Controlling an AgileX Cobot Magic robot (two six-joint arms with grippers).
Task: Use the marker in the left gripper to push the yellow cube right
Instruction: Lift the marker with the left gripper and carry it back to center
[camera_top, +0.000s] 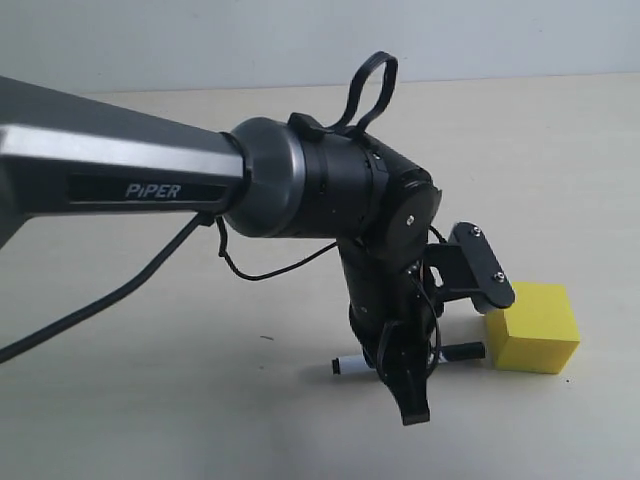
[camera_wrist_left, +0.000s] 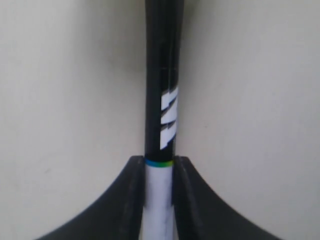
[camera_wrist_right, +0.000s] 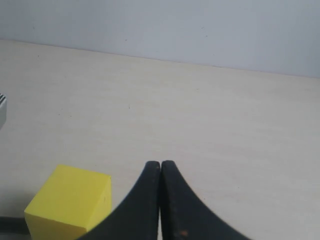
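Observation:
In the exterior view my left gripper (camera_top: 408, 398) points down at the table, shut on the marker (camera_top: 462, 351). The marker lies level and low over the table, white end to the left, black end reaching the lower left face of the yellow cube (camera_top: 535, 326); I cannot tell if they touch. The left wrist view shows the left gripper (camera_wrist_left: 159, 163) clamping the white barrel, with the marker's (camera_wrist_left: 161, 100) black labelled part sticking out past the fingertips. My right gripper (camera_wrist_right: 160, 164) is shut with nothing in it, and the yellow cube (camera_wrist_right: 70, 202) sits below and to the left in its view. It is out of the exterior view.
The grey "PiPER" arm tube (camera_top: 120, 170) comes in from the left, with a black cable (camera_top: 110, 300) hanging below it. A black bracket (camera_top: 482, 266) on the wrist hangs above the cube's left side. The pale table (camera_top: 560, 160) meets a light wall at the back.

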